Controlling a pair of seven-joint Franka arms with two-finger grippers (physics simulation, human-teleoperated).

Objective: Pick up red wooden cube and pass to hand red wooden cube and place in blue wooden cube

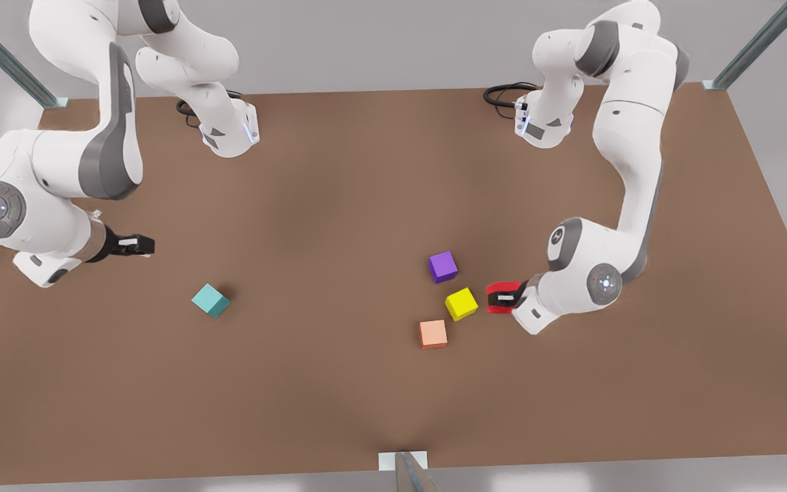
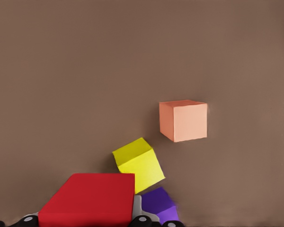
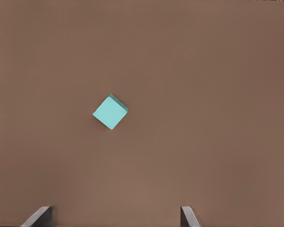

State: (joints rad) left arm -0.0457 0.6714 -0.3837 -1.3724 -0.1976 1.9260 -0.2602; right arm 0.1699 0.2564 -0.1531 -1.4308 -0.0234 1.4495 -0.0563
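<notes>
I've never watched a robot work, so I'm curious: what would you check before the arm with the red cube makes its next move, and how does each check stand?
1. Left gripper jaws around the red wooden cube: ok, a finger sits against its side.
2. Cube lifted off the table: cannot tell.
3. Neighbours clear of the grip: not ok, the yellow cube sits close beside the red one; the purple cube and orange cube are a little farther.
4. Right gripper ready to receive: ok, jaws open, waiting at the front view's left.
5. Blue wooden cube unobstructed: ok, it stands alone.
</notes>
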